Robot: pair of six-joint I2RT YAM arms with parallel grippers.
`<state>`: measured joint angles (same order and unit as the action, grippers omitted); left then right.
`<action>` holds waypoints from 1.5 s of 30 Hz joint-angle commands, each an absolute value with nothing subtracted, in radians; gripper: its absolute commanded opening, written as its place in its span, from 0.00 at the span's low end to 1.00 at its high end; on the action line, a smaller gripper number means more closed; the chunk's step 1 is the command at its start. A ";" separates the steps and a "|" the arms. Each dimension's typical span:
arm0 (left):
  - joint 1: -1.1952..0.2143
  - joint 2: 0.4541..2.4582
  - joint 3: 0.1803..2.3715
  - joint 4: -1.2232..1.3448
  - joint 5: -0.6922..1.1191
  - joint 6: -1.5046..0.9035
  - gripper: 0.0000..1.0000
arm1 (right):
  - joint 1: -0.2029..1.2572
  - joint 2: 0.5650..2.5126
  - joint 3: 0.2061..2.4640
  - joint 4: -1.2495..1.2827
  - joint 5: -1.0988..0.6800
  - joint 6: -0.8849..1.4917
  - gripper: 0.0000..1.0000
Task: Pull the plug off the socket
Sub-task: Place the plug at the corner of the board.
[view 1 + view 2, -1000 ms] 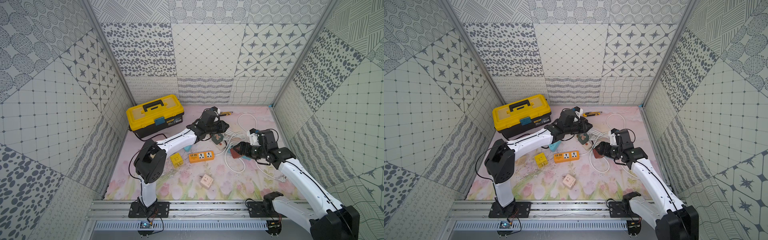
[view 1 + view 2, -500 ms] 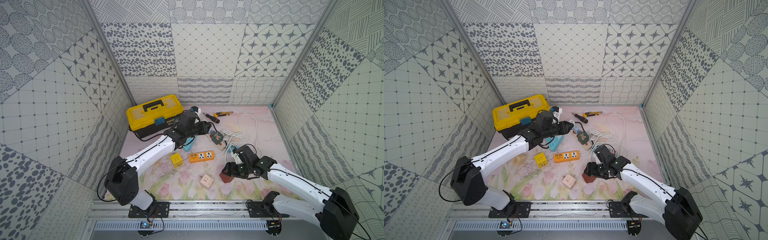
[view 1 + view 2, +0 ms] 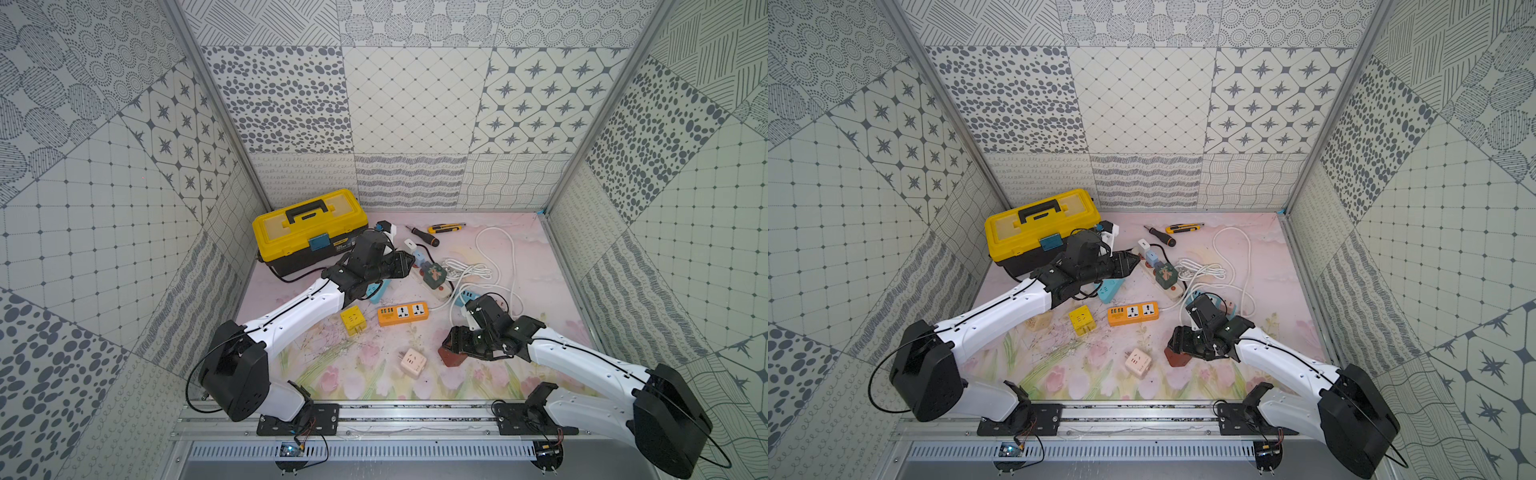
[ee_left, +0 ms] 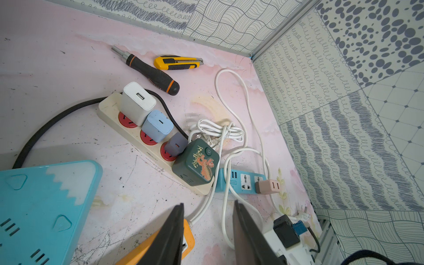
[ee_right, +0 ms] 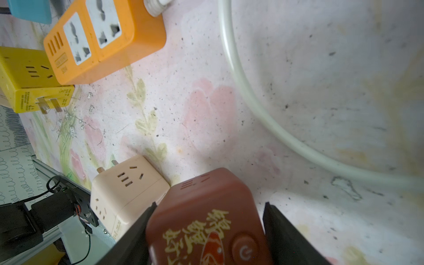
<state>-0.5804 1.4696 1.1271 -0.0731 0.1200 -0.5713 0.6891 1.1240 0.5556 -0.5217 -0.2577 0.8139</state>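
My right gripper (image 3: pixel 454 347) (image 5: pixel 210 204) is low over the front right of the floor, shut on a red cube plug (image 3: pixel 451 357) (image 5: pixel 206 206) with gold lettering and a power button. The plug is clear of the socket, a blue power strip that lies further back. A white charger (image 4: pixel 137 103), a light blue one (image 4: pixel 157 125), a grey one (image 4: pixel 175 144) and a green cube (image 4: pixel 196 164) sit in a cream strip. My left gripper (image 3: pixel 409 262) (image 4: pixel 207 204) hangs just left of the strip, open, with nothing between its fingers.
A yellow toolbox (image 3: pixel 309 230) stands back left. An orange strip (image 3: pixel 402 312), a yellow cube (image 3: pixel 353 320), a cream cube (image 3: pixel 413 359) beside the red plug, and a blue strip (image 4: pixel 243 182) lie about. White cable (image 3: pixel 469 266) loops right; a screwdriver (image 3: pixel 422 236) and knife (image 3: pixel 444 227) lie at the back.
My right arm has carried the red cube plug from the blue strip to the front of the floor. My left gripper has drawn back left off the cream strip, its jaws a little wider.
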 commanded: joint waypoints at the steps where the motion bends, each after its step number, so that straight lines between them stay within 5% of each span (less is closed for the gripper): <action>1: -0.574 1.468 1.123 -0.078 0.107 -0.534 0.39 | 0.687 1.114 0.502 -0.451 -0.285 0.854 0.53; 18: -0.575 1.504 1.105 -0.035 0.176 -0.575 0.40 | 0.621 0.879 0.493 -0.678 -0.019 0.853 0.96; 29: -0.586 1.575 1.116 0.021 0.255 -0.603 0.39 | 0.612 0.878 0.497 -0.652 -0.068 0.876 0.93; 38: -0.716 1.785 1.231 0.161 0.358 -0.649 0.29 | 0.597 0.882 0.702 -0.798 0.381 0.817 0.99; 42: -0.779 1.907 1.300 0.239 0.384 -0.683 0.24 | 0.505 0.887 0.758 -0.823 0.475 0.798 0.99; 45: -0.810 1.983 1.329 0.329 0.393 -0.722 0.14 | 0.349 0.872 0.750 -0.783 0.377 0.791 0.99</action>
<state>-0.7666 1.8889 1.2785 0.1394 0.3183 -0.6579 0.4282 0.8829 0.7456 -0.7788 0.3622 0.8146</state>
